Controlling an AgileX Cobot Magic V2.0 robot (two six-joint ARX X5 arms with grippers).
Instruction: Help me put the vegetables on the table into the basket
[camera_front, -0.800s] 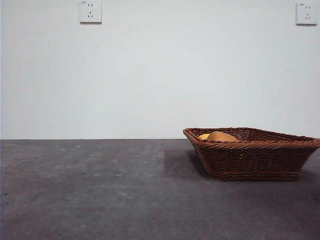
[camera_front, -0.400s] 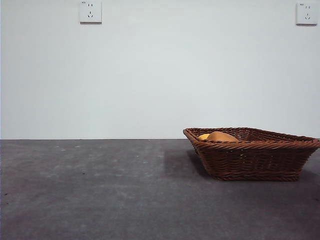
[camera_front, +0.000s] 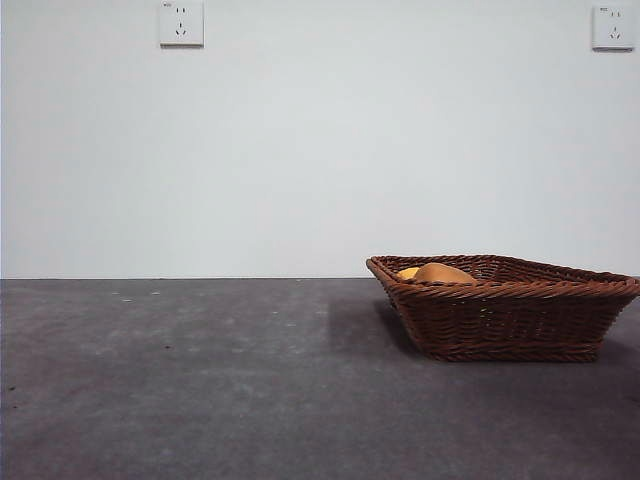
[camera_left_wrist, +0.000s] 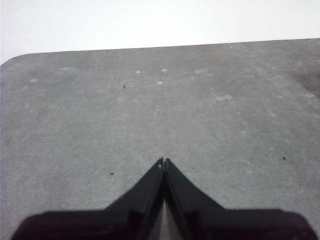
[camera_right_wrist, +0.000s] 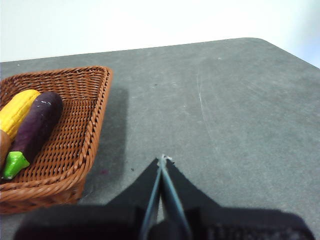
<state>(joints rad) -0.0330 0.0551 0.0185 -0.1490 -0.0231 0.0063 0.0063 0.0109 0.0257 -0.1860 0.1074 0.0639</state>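
Observation:
The brown wicker basket (camera_front: 505, 310) stands on the grey table (camera_front: 200, 380) at the right. The brown potato (camera_front: 443, 273) and a bit of the yellow corn cob (camera_front: 406, 272) rise above its rim. In the right wrist view the basket (camera_right_wrist: 80, 130) holds the corn cob (camera_right_wrist: 16, 112), the purple eggplant (camera_right_wrist: 35, 127) with its green cap, and an edge of the potato (camera_right_wrist: 3, 145). My right gripper (camera_right_wrist: 162, 161) is shut and empty over bare table beside the basket. My left gripper (camera_left_wrist: 163, 162) is shut and empty over bare table.
Two white wall sockets (camera_front: 181, 23) sit high on the white wall behind the table. The table's rounded far corner (camera_right_wrist: 260, 42) shows in the right wrist view, and another corner (camera_left_wrist: 15, 57) in the left wrist view.

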